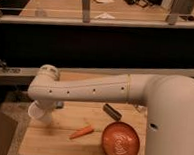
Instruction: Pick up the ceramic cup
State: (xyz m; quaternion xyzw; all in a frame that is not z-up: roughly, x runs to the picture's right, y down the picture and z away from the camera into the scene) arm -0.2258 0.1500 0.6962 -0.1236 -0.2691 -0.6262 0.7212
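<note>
Ceramic cup [35, 110] tipped sideways, mouth toward 9 o'clock, at the gripper [47, 110].
Grip state: cannot tell. Wooden table [61, 142] carries carrot [81, 133] and orange plate [120, 142] at 4 o'clock.

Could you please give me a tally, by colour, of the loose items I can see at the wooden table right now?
White: 1, the ceramic cup, at the table's left end by the gripper
Orange: 2, the plate and the carrot-like piece
Dark: 1, the cylinder
Total: 4
</note>
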